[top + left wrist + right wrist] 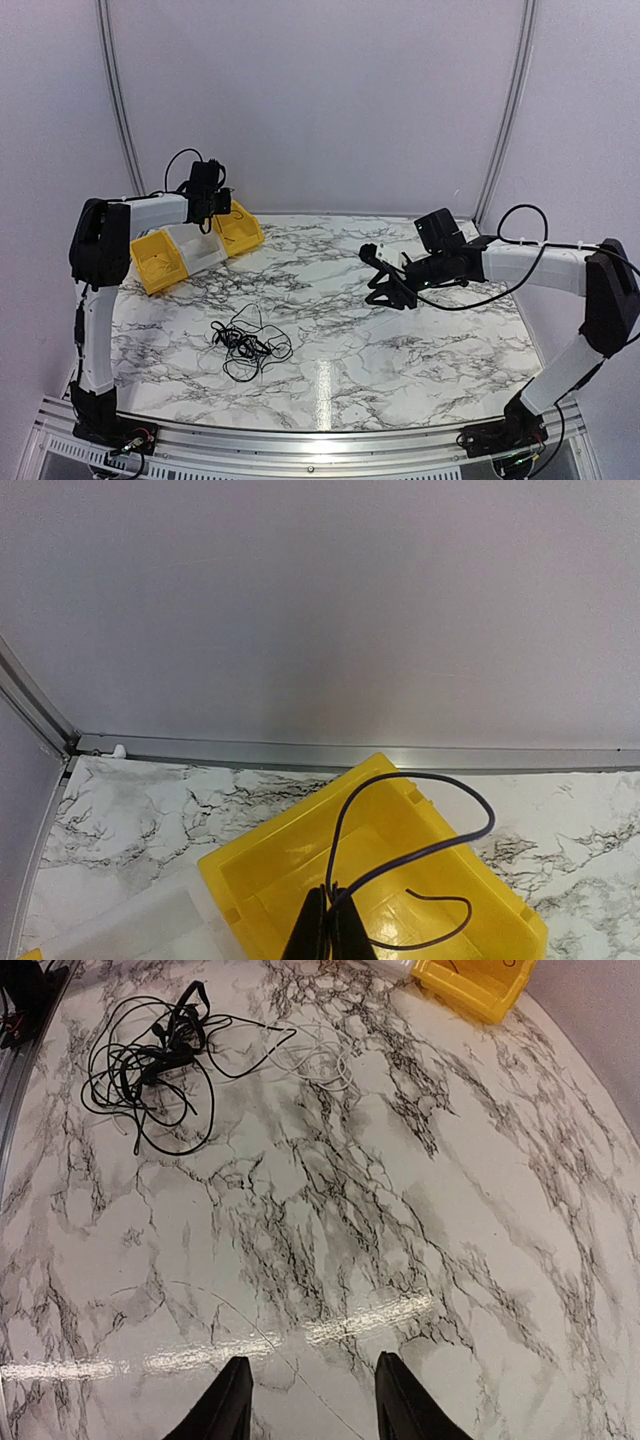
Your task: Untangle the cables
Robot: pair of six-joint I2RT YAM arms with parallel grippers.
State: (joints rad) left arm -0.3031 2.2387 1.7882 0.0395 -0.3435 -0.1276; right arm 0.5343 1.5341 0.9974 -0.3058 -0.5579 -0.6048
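Note:
A tangle of thin black cables [245,343] lies in loose loops on the marble table, front left; the right wrist view shows this cable tangle [150,1055] at its top left. My left gripper [328,908] is shut on one separate dark cable [434,776], which arcs up and curls down into a yellow bin [280,830]. From above, the left gripper [207,222] hangs over the bins at the back left. My right gripper [380,292] hovers over the table's middle right. The right gripper [310,1405] is open, with only bare marble between its fingers, far from the tangle.
Two yellow bins [160,262] [240,228] flank a translucent white bin [195,250] at the back left. A thin pale cord [315,1058] lies on the marble beside the tangle. Metal rails edge the table, with white walls close behind.

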